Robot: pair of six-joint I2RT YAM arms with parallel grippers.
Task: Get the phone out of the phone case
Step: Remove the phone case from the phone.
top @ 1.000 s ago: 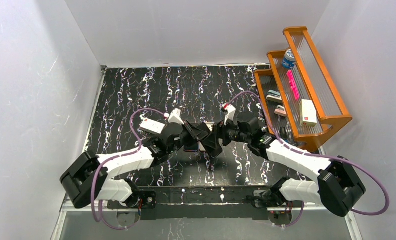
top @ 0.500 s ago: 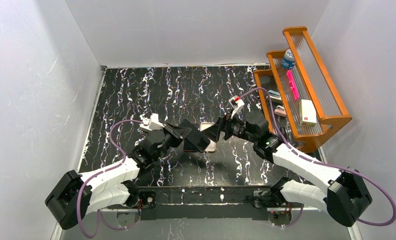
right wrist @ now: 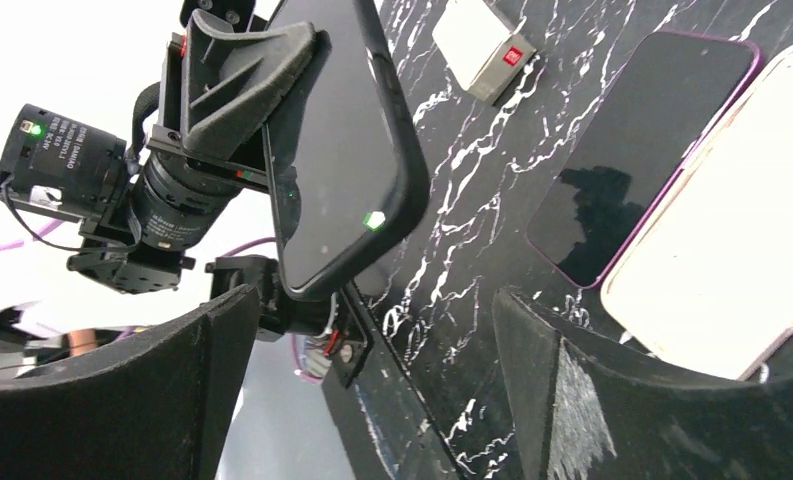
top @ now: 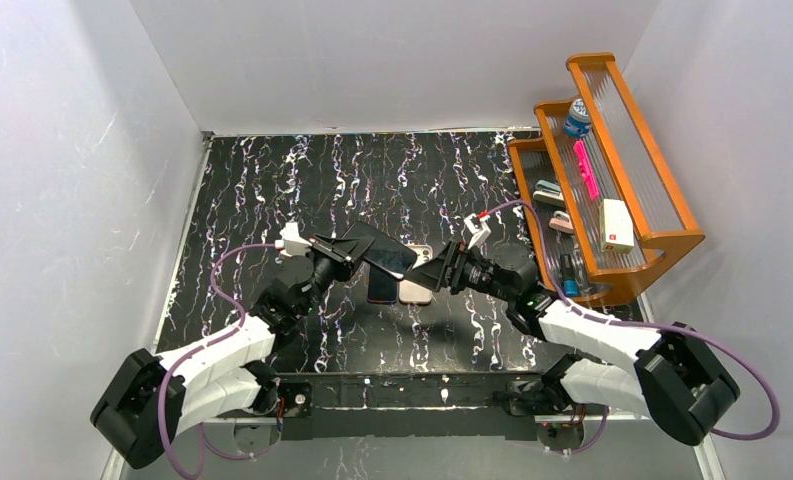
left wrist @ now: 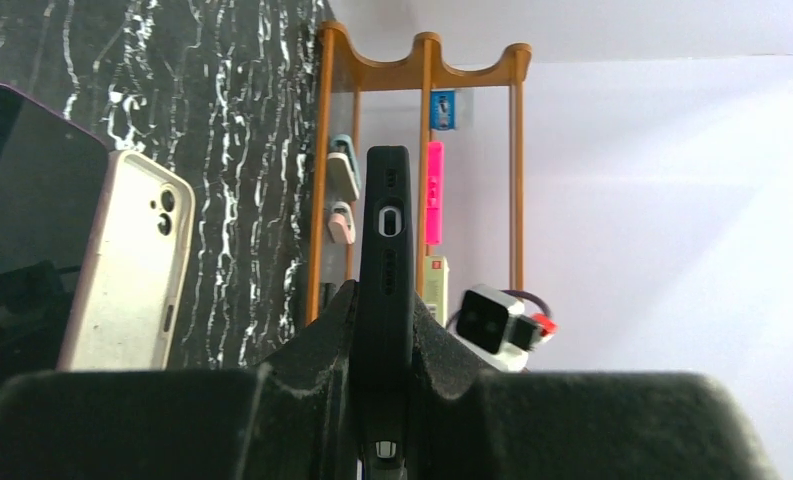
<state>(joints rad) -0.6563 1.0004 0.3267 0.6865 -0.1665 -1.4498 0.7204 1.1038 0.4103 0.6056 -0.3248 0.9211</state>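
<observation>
From above, the phone (top: 382, 252) sits inside its black phone case (top: 397, 262), raised over the middle of the table (top: 272, 190) and clamped at one end by the left fingers (top: 340, 246). The right fingers (top: 434, 272) stand apart just to its right, holding nothing. A dark phone (top: 381, 287) and a pale-cased phone (top: 416, 290) lie directly beneath, so a dropped handset would likely strike them. The wooden rack (top: 672, 240) at far right is well apart and is no obstruction. In the left wrist view, the pads pinch the broad faces of the case. A push from the right arm could probably pivot the case or slide it out of this grasp. In the right wrist view, the free end of the case faces the spread fingers. Closing on the case rim and not the handset would likely squeeze both together, and a close approach risks contact with the left pads.
</observation>
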